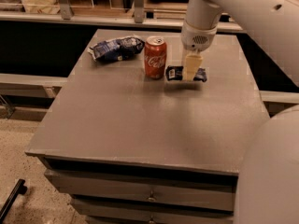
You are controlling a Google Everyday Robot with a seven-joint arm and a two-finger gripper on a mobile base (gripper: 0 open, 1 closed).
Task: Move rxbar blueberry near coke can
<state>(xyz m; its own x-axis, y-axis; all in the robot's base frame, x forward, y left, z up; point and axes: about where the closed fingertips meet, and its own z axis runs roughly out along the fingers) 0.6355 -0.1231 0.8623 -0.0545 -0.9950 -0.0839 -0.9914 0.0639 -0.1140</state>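
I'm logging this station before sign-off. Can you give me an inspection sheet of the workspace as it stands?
Surface: grey table top, flat and matte.
Job's things: rxbar blueberry is held just above the table close beside the upright coke can, on the picture's right; whether they touch is unclear.
Clutter: blue-and-white chip bag on the can's other side, toward the far edge.
Grippers: tool down at the bar's middle, hanging from the white arm.
Cables: nothing seen.
Surroundings: drawers under the top; speckled floor; a rail behind.
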